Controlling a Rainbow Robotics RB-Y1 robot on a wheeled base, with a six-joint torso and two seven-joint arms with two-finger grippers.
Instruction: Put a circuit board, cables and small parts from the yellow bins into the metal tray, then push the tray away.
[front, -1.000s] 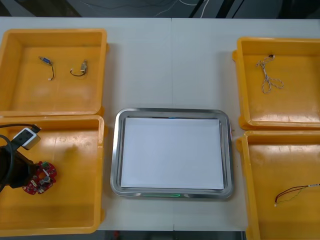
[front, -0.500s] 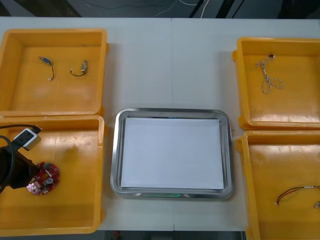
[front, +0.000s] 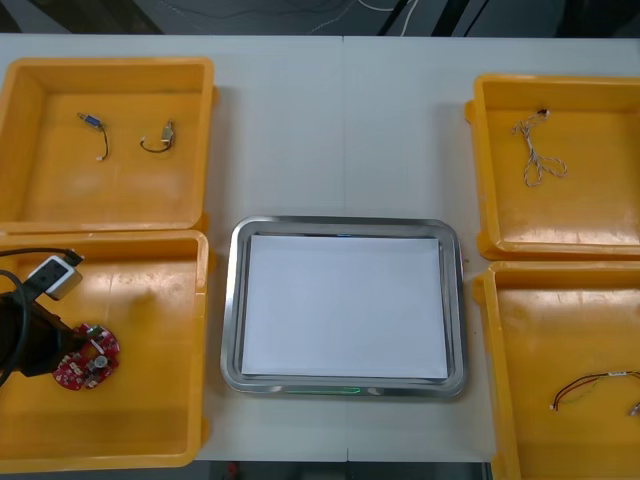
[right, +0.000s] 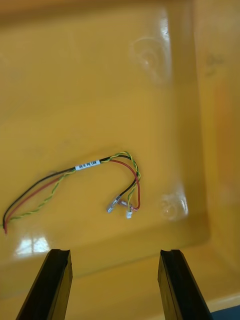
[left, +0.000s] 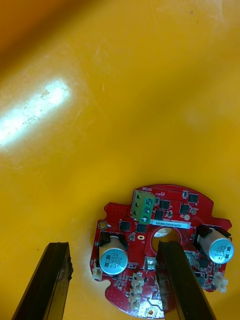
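A round red circuit board (front: 86, 366) lies flat on the floor of the near left yellow bin (front: 150, 440). My left arm (front: 25, 335) reaches into that bin beside the board. In the left wrist view my left gripper (left: 115, 248) is open, one finger over the circuit board (left: 150, 235) and the other on bare bin floor. The red and yellow cable (front: 590, 385) lies loose in the near right bin (front: 520, 330). My right gripper (right: 115, 252) hangs open just short of the cable (right: 90, 172), holding nothing. The metal tray (front: 232, 300), white inside, sits between the bins.
The far left bin (front: 205, 140) holds two small metal parts (front: 158, 138) with short leads. In the far right bin (front: 480, 170) lies a pale twisted cable (front: 535, 158). Bare table runs beyond the tray to the far edge.
Both grippers have opened. The circuit board has settled flat a little to the right of where it was. The red and yellow cable has shifted slightly in its bin.
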